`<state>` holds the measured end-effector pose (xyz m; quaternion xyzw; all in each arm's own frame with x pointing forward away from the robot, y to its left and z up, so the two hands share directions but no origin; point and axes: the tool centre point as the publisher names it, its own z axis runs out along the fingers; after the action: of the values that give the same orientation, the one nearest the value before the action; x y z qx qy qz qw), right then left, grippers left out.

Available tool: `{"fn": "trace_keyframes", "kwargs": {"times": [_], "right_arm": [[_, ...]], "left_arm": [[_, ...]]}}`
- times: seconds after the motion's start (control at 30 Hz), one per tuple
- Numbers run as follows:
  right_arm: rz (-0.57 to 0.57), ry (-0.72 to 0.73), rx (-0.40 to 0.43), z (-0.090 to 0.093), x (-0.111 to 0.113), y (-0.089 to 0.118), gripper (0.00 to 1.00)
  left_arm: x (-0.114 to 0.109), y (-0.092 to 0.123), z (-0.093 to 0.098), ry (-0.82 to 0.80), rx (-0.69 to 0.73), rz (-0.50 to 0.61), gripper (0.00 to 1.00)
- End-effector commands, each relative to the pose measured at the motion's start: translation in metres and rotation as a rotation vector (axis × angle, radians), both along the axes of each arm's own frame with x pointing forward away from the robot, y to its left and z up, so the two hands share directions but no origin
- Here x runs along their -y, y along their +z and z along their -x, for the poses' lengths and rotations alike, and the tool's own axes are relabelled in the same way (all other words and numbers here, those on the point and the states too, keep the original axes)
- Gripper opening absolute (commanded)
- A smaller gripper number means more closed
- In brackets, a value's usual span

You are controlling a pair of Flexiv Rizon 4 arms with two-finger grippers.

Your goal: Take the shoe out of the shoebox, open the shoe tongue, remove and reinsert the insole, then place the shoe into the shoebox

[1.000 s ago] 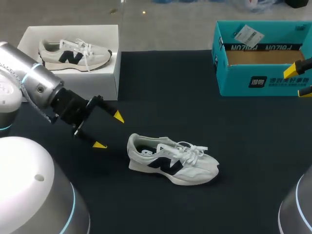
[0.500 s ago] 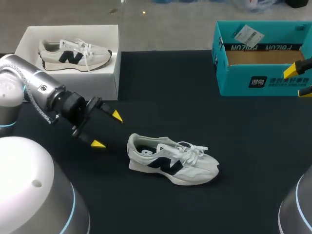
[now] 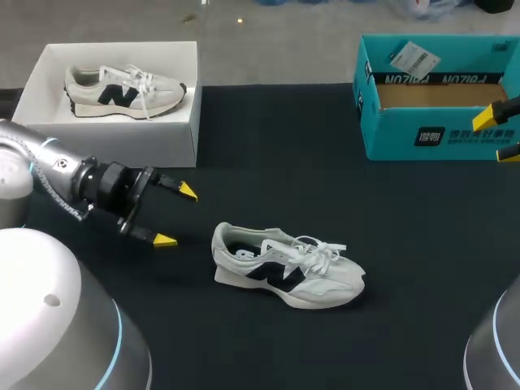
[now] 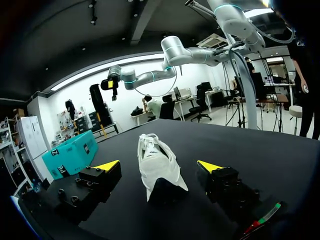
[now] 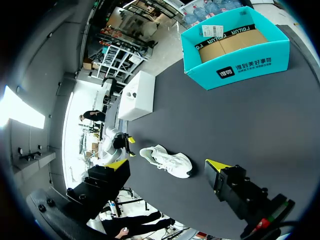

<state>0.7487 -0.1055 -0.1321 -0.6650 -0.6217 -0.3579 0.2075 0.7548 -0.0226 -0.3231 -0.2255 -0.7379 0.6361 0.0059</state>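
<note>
Head view: your left gripper (image 3: 177, 216) gapes empty near the heel of the white shoe (image 3: 284, 266). Your right gripper (image 3: 498, 134) hangs released by the teal shoebox (image 3: 431, 134).

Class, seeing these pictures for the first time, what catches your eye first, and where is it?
A white sneaker lies alone in the middle of the black table, the left gripper open just off its heel. At the far right stands a teal shoebox; at the far left, a white box holding a matching shoe.
</note>
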Motion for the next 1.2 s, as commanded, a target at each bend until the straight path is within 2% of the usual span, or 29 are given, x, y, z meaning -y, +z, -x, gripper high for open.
{"fn": "trace_keyframes", "kwargs": {"times": [0.03,0.57,0.7,0.9,1.07,1.13,1.2], "right_arm": [[0.002,-0.001,-0.002,0.0,0.0,0.0,1.0],[0.002,-0.001,-0.002,0.0,0.0,0.0,1.0],[0.002,-0.001,-0.002,0.0,0.0,0.0,1.0],[0.002,-0.001,-0.002,0.0,0.0,0.0,1.0],[0.002,-0.001,-0.002,0.0,0.0,0.0,1.0],[0.002,-0.001,-0.002,0.0,0.0,0.0,1.0],[0.002,-0.001,-0.002,0.0,0.0,0.0,1.0]], "left_arm": [[-0.017,0.003,0.011,0.279,-0.086,-0.007,1.0],[-0.017,0.003,0.011,0.279,-0.086,-0.007,1.0],[-0.019,-0.003,0.011,0.175,-0.166,0.026,1.0],[-0.022,-0.011,0.016,0.067,-0.215,0.006,1.0],[-0.024,-0.013,0.012,0.157,-0.214,-0.007,1.0],[-0.023,-0.012,0.01,0.26,-0.174,-0.033,1.0],[-0.022,-0.011,0.008,0.332,-0.171,-0.009,1.0]]}}
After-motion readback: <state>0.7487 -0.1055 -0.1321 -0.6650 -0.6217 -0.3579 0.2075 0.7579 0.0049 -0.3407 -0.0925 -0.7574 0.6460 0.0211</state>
